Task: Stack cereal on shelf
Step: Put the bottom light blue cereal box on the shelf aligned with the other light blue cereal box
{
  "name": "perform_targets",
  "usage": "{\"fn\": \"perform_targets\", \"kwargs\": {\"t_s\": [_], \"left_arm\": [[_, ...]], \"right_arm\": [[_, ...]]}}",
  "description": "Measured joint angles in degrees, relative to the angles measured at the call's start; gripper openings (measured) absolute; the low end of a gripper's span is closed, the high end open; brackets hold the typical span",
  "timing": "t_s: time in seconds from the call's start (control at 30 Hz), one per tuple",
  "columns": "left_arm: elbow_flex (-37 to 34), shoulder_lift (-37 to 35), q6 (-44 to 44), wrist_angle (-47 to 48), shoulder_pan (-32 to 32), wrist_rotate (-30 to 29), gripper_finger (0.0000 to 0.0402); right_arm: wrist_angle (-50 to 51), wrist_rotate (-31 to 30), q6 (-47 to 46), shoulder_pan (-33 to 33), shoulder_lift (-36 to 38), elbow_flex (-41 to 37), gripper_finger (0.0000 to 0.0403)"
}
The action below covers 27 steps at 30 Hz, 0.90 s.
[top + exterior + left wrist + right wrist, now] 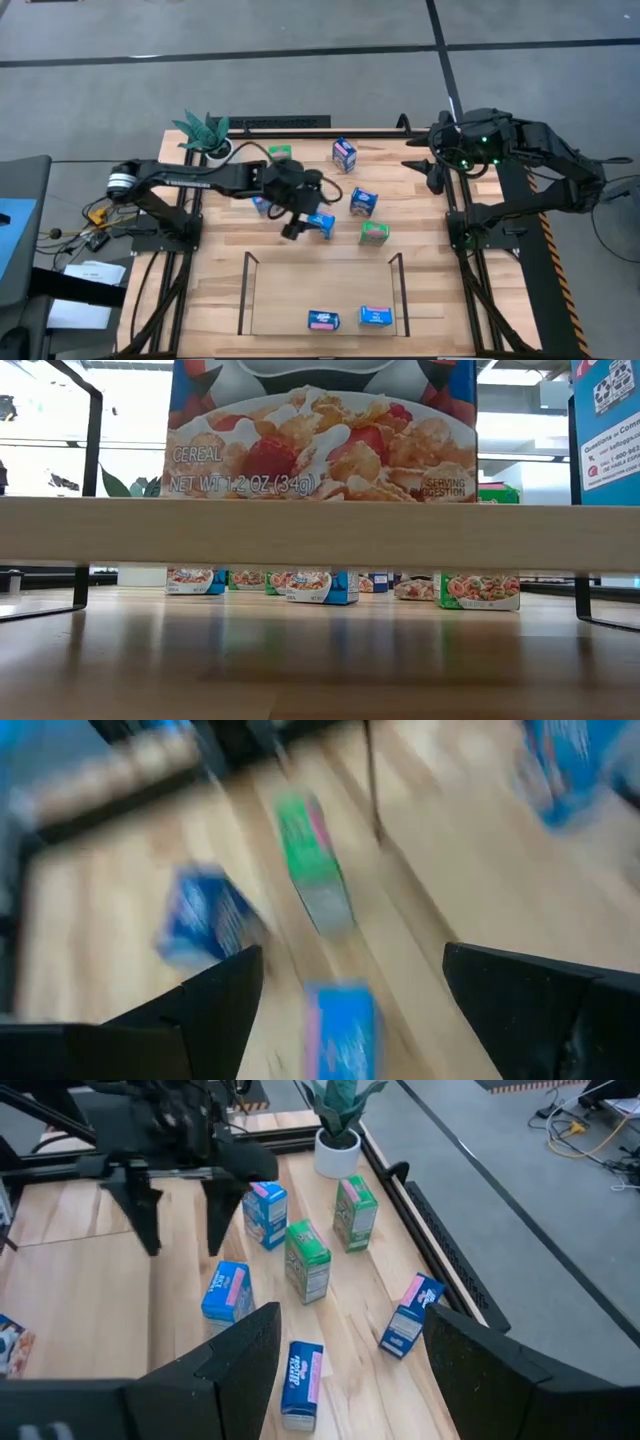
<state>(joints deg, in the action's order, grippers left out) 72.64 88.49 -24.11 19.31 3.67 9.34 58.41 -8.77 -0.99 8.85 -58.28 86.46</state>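
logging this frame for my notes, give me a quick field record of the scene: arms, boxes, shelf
left gripper: open, empty, over the table middle above a blue box
right gripper: parked at the table's far right edge, holding nothing
shelf: near edge of table, two blue boxes on its base
loose boxes: blue and green, scattered mid-table, e.g. green one
plant: far left corner

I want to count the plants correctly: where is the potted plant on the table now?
In the high view the potted plant stands at the table's far left corner, beside the left arm; the nearest cereal is a green box.
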Motion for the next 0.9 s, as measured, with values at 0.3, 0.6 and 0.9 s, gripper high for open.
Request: {"fn": "perform_targets", "kwargs": {"t_s": [0.3,0.6,0.9], "left_arm": [[2.57,6.57,-3.23,4.59,1.22,2.12,0.0300],[2.51,9.42,-2.18,5.93,1.67,-1.37,0.0300],[2.21,9.18,-2.34,5.93,2.86,-0.15,0.0300]], "right_arm": [[0.31,0.06,0.13,0.27,0.19,0.00,0.0270],[0.34,1.23,0.90,1.41,-0.13,0.00,0.0270],[0.27,1.44,1.49,1.92,-0.09,0.00,0.0270]]}}
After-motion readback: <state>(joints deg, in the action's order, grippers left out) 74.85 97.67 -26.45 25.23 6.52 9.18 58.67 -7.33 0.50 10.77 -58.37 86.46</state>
